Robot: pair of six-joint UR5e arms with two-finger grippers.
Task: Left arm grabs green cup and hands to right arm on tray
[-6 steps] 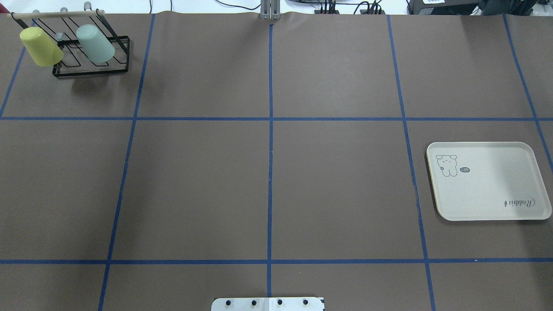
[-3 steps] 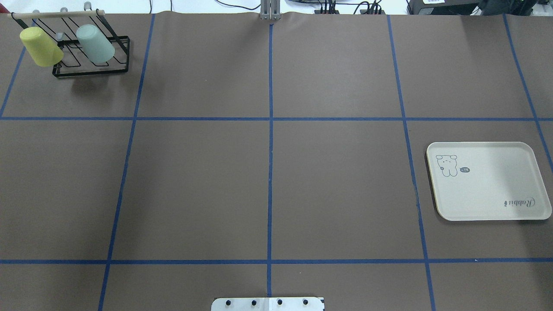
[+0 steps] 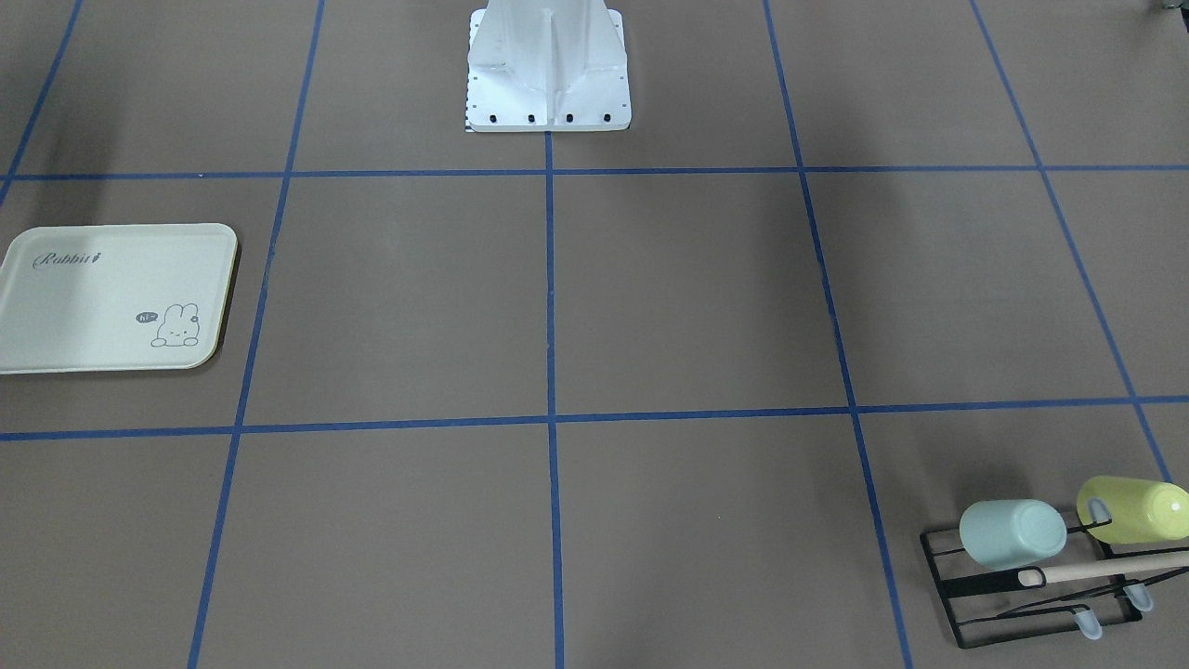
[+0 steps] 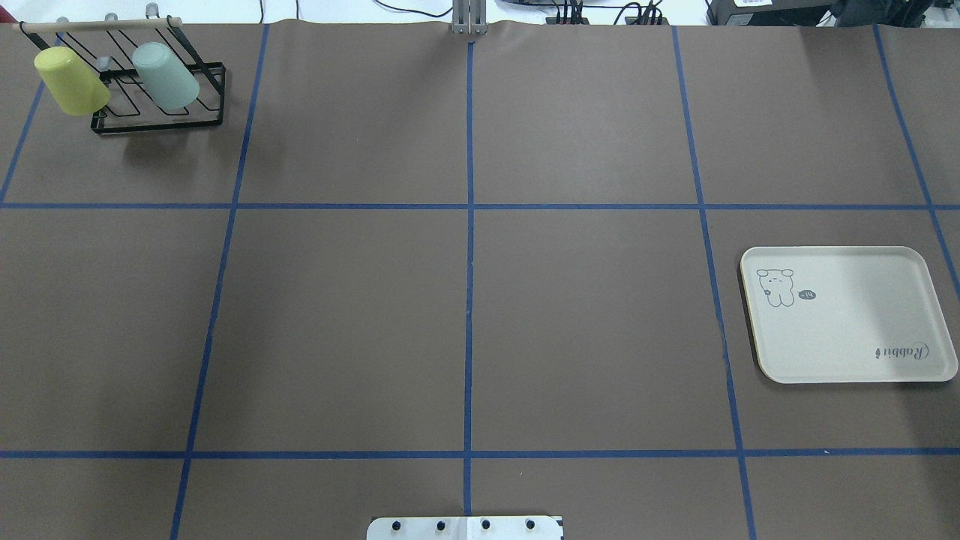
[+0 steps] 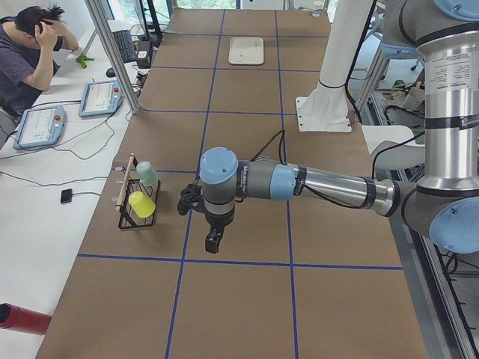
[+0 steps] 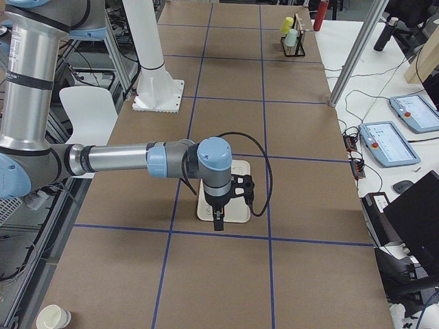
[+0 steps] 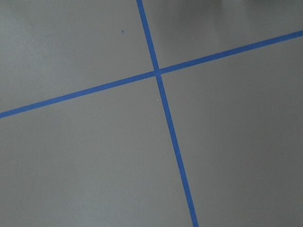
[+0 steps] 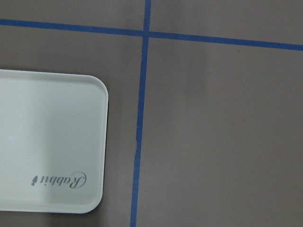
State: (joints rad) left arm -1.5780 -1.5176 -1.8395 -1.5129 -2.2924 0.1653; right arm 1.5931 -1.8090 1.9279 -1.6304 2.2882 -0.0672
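The green cup (image 4: 165, 75) hangs mouth-down on a black wire rack (image 4: 157, 126) at the table's far left corner, beside a yellow-green cup (image 4: 71, 81). It also shows in the front-facing view (image 3: 1012, 534) and the left view (image 5: 147, 173). The cream tray (image 4: 847, 315) lies bare at the right side, and the right wrist view shows its corner (image 8: 47, 142). My left gripper (image 5: 213, 241) points down above the table, right of the rack. My right gripper (image 6: 218, 223) hangs over the tray's near edge. I cannot tell whether either is open or shut.
A white post's foot plate (image 4: 465, 527) sits at the table's near edge. A red cylinder (image 5: 22, 318) lies on the side bench beyond the rack. An operator (image 5: 30, 52) sits at that bench with tablets. Blue tape lines grid the brown table.
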